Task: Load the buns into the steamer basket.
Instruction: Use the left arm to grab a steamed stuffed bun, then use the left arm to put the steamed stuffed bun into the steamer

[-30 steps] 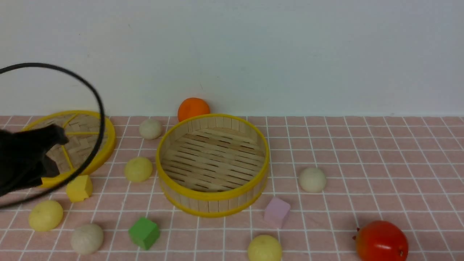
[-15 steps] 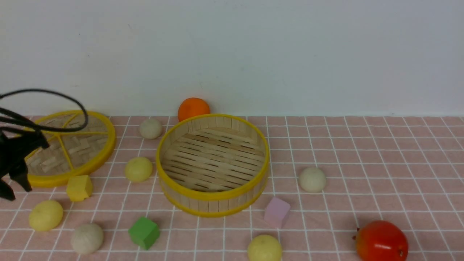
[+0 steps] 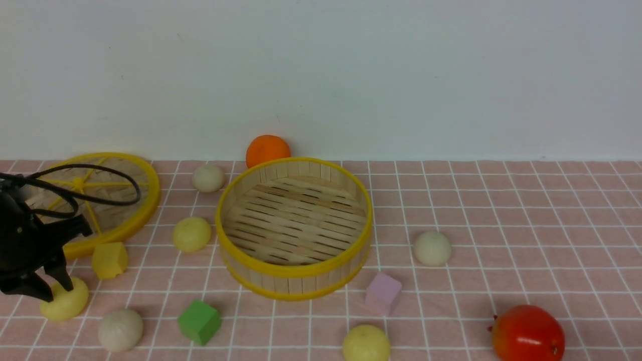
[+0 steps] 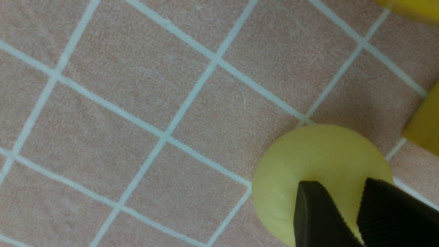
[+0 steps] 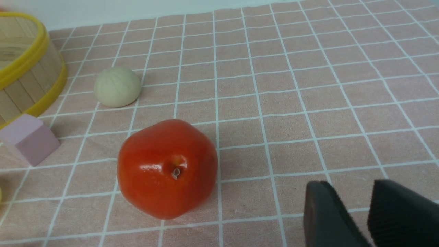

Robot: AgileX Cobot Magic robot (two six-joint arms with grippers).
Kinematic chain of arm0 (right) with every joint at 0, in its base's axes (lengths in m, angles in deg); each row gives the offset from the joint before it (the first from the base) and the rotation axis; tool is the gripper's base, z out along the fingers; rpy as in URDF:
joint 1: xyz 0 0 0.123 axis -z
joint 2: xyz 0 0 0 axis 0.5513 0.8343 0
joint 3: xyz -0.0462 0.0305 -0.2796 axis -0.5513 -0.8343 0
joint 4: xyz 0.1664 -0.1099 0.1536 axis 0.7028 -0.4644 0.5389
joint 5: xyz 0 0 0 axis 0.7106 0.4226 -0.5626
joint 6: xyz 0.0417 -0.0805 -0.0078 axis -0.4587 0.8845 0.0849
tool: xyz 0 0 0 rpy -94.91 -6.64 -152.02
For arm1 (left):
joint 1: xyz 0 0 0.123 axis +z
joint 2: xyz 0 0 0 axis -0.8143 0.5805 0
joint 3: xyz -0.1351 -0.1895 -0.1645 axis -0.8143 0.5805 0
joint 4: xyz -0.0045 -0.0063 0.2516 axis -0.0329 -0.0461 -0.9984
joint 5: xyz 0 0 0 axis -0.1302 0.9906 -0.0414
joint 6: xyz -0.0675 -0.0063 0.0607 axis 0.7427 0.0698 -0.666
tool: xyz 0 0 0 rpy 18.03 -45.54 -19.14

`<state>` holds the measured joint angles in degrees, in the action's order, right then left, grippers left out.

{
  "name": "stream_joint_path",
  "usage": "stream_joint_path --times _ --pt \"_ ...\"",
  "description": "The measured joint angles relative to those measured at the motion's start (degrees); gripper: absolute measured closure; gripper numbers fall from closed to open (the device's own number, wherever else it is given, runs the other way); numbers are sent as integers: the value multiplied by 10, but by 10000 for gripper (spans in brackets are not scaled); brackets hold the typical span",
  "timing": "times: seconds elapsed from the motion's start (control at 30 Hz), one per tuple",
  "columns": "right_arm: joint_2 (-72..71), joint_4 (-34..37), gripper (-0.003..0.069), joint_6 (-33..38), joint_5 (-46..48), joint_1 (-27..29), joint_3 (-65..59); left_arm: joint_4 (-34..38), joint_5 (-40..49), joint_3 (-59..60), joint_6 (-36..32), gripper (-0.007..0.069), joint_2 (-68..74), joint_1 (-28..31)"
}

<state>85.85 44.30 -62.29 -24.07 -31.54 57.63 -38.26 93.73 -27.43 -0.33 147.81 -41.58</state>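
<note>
The left fingers (image 4: 320, 216) stand a narrow gap apart and hold nothing. They hang right over the top of a pale yellow bun (image 4: 319, 154), and the gap looks narrower than the bun is wide. The right fingers (image 5: 325, 212) are likewise slightly apart and empty, idle near the red fruit (image 5: 167, 168).

This bun lies on the tabletop (image 3: 526, 210) at about 8 o'clock from the steamer basket (image 3: 296, 273), well apart from it. A yellow block (image 3: 109, 259) sits just beside it at about 1 o'clock, with the flat lid (image 3: 145, 200) beyond.

The basket holds nothing. The other five buns lie loose around it: at 9, 10, 3 and 5 o'clock, and one off-white bun (image 3: 120, 329) near the targeted one.

The main risk, I judge, is the narrow gap. If the fingers descend as they are, their tips would land on the crown and could dent the soft ball or squirt it sideways across the cloth. They likely need to spread first. Once spread, the far finger could nudge the yellow block.

Half a second ago the left fingers were higher and nearer the lid's edge, and the bun showed whole. Now they have dropped over it and hide its upper left. Nothing else has shifted.
</note>
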Motion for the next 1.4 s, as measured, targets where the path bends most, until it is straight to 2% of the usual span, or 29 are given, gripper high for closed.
stream_joint_path --times 0.3,0.43,0.53,0.73,0.93,1.0,1.03,1.13,1.17,1.23,1.4 --pt "0 0 419 0 0 0 0 -10 -8 -1 -1 388 12 0" --pt "0 0 419 0 0 0 0 -10 -8 -6 -1 473 13 0" --pt "0 0 419 0 0 0 0 -12 3 -14 -4 606 13 0" --pt "0 0 419 0 0 0 0 -12 61 -52 -9 612 6 0" --pt "0 0 419 0 0 0 0 -3 116 -120 -14 612 -88 -13" --pt "0 0 419 0 0 0 0 6 114 -127 -16 612 -110 -34" --pt "0 0 419 0 0 0 0 18 102 -129 -18 612 -126 -71" --pt "0 0 419 0 0 0 0 35 77 -130 -17 612 -124 -123" --pt "0 0 419 0 0 0 0 45 48 -130 -13 612 -111 -164" --pt "0 0 419 0 0 0 0 53 19 -133 -4 612 -87 -210" --pt "0 0 419 0 0 0 0 56 -37 -166 2 612 2 -270"
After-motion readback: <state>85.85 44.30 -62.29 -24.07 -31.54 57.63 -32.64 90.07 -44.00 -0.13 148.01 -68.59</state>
